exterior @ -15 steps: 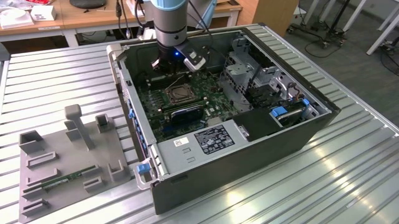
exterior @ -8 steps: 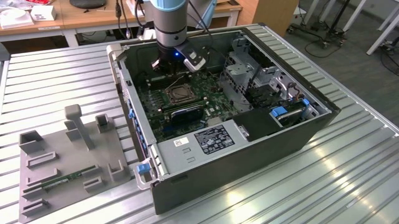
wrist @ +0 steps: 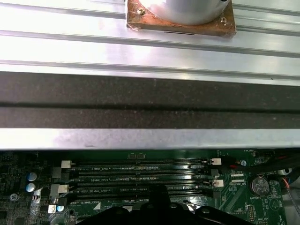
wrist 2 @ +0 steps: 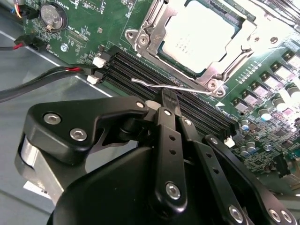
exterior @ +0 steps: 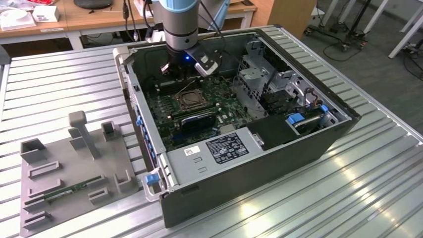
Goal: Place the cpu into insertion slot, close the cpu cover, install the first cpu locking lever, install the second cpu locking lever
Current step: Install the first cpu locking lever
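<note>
Fingers (wrist 2: 165,122) of the gripper (wrist 2: 165,96) look pressed together in the second wrist view, tips right at the thin wire locking lever (wrist 2: 187,87), though I can't tell if they actually pinch it. Just past that run the black memory slots (wrist 2: 140,70). Beyond them the cpu (wrist 2: 199,35) sits in the insertion slot (exterior: 176,103) with the cpu cover (wrist 2: 149,28) down around it, and the faint print on its lid is too small to read.
</note>
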